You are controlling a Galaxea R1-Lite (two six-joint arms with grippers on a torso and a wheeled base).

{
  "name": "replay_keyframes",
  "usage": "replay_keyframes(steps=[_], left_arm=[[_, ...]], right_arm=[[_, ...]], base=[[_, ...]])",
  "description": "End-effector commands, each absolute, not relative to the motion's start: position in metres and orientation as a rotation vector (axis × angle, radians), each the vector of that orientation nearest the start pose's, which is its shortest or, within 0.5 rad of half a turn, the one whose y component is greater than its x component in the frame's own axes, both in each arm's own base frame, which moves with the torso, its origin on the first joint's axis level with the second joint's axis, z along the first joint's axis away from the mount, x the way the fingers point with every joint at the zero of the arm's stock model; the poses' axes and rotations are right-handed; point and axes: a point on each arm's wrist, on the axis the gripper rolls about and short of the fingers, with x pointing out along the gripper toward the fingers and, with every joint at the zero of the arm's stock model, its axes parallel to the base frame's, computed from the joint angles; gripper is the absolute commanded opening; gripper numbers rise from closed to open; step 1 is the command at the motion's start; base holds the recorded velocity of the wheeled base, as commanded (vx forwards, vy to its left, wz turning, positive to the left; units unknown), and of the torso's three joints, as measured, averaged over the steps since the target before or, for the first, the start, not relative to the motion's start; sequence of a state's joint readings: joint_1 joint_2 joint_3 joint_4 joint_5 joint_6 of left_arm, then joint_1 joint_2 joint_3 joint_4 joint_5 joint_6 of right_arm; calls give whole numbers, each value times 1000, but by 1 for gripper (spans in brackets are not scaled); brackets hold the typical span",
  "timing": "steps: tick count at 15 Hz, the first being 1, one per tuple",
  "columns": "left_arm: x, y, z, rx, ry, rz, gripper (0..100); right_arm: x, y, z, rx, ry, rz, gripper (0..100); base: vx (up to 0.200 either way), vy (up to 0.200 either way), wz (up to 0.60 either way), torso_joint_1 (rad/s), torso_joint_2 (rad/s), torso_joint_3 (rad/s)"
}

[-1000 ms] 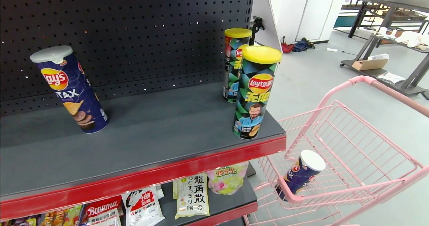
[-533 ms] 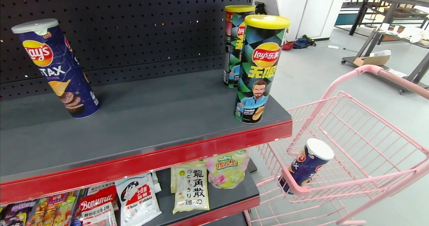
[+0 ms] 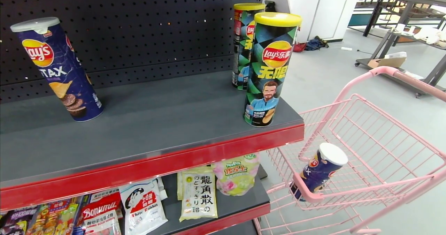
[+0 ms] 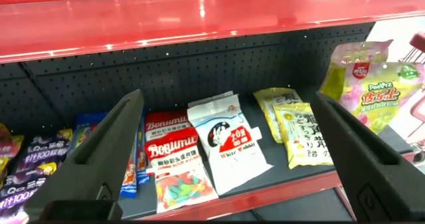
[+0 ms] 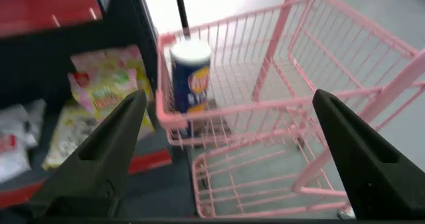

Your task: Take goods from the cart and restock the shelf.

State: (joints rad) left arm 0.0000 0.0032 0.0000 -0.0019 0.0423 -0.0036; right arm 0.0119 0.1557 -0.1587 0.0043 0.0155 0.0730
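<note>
On the grey upper shelf (image 3: 167, 113) a dark blue chip can (image 3: 57, 69) stands at the left. Two green cans with yellow lids (image 3: 270, 71) stand near the right end, one behind the other. In the pink cart (image 3: 404, 78) to the right, another dark blue can with a white lid (image 3: 318, 174) leans in the near corner by the shelf. My left gripper (image 4: 226, 157) is open and empty, facing the lower shelf. My right gripper (image 5: 226, 151) is open and empty, a little short of the cart's blue can (image 5: 190, 78).
Snack bags (image 3: 197, 195) lie on the lower shelf under the red edge strip (image 3: 209, 154); the left wrist view shows them as well (image 4: 229, 144). The shelf's middle is bare between the cans. Tables and a box stand far behind the cart.
The head camera has moved, shifting the whole picture; shelf and cart sit slightly differently in frame. No can or bag has moved.
</note>
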Motion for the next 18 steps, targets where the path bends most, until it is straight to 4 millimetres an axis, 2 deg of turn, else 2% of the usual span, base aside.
replay_keyframes(steps=[1, 2, 3, 5, 6, 8, 10, 12, 14, 18], left_arm=[[-22, 1, 76, -3, 3, 43, 100], [-22, 1, 76, -5, 1, 43, 100], [-22, 1, 76, -5, 1, 44, 100], [-22, 1, 76, -5, 1, 44, 100], [-22, 1, 76, -5, 1, 44, 100], [-22, 1, 76, -5, 1, 44, 100], [-22, 1, 76, -5, 1, 44, 100], [-22, 1, 76, -5, 1, 44, 100], [-22, 1, 76, -5, 1, 46, 100], [-22, 1, 76, -5, 1, 48, 100]], right_arm=[[84, 3, 286, 326, 83, 57, 100], [101, 4, 258, 326, 205, 72, 100], [124, 9, 202, 323, 344, 91, 100], [149, 16, 143, 310, 427, 134, 100], [160, 20, 126, 296, 446, 157, 100], [182, 25, 108, 281, 483, 168, 100], [191, 26, 98, 279, 525, 160, 100], [197, 34, 98, 273, 528, 189, 100], [195, 37, 95, 264, 546, 202, 100], [201, 43, 82, 248, 607, 176, 100]], base=[[0, 0, 0, 0, 0, 0], [0, 0, 0, 0, 0, 0], [0, 0, 0, 0, 0, 0], [0, 0, 0, 0, 0, 0], [0, 0, 0, 0, 0, 0], [0, 0, 0, 0, 0, 0], [0, 0, 0, 0, 0, 0], [0, 0, 0, 0, 0, 0], [0, 0, 0, 0, 0, 0], [0, 0, 0, 0, 0, 0]])
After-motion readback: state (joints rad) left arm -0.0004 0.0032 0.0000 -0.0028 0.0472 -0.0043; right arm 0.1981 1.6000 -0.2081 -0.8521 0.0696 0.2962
